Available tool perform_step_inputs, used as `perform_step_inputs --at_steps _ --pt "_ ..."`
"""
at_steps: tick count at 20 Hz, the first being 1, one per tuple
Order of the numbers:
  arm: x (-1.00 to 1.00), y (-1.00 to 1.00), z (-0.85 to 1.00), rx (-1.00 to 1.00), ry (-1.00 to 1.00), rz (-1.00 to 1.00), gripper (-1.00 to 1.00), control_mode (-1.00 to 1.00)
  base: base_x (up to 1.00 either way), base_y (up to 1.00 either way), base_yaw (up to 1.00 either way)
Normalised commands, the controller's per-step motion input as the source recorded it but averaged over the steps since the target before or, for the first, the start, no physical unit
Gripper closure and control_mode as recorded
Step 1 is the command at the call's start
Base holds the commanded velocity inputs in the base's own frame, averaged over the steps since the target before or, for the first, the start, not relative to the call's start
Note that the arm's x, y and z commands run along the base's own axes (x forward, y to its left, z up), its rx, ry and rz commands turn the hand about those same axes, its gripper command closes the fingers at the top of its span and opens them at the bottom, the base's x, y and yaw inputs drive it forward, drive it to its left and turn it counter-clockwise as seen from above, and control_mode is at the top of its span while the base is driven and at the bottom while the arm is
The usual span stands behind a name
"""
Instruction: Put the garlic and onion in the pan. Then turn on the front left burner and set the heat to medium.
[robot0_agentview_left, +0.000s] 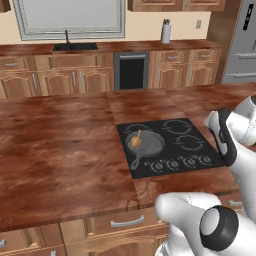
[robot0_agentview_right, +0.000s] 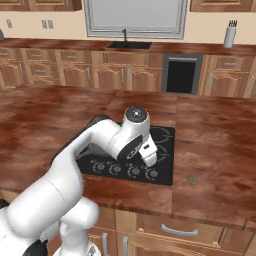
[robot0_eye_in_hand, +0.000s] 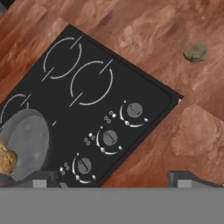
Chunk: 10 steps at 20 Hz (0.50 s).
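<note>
The dark grey skillet (robot0_agentview_left: 146, 144) sits on the front left burner of the black cooktop (robot0_agentview_left: 172, 131), covering most of its ring, handle toward the front. The golden-brown onion (robot0_agentview_left: 135, 141) lies inside the pan; the hand view catches pan (robot0_eye_in_hand: 27, 141) and onion (robot0_eye_in_hand: 6, 160) at its left edge. A small grey-green garlic bulb (robot0_eye_in_hand: 196, 51) rests on the wooden counter right of the cooktop, also visible as the garlic (robot0_agentview_right: 192, 179). My gripper (robot0_eye_in_hand: 113, 180) hovers open over the row of knobs (robot0_eye_in_hand: 110, 137), nothing between its fingers, and hangs as the gripper (robot0_agentview_right: 150, 157) above the cooktop's front.
The cooktop is set in a wide wooden island (robot0_agentview_left: 60, 150). Its front edge lies just beyond the knobs. Behind stand cabinets, a sink (robot0_agentview_left: 75, 47) and an oven (robot0_agentview_left: 132, 71), with a fridge (robot0_agentview_left: 243, 45) at far right. My own arm (robot0_agentview_right: 100, 145) crosses over the cooktop's left part.
</note>
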Motion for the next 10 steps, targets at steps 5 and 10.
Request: perform_step_inputs --at_steps 5,10 --pt "-0.06 -0.75 -0.01 0.06 0.16 -0.08 -1.00 -1.00 0.00 0.00 0.00" --pt "0.00 -0.56 -0.11 0.02 0.23 -0.07 -1.00 -1.00 0.00 0.00 0.00"
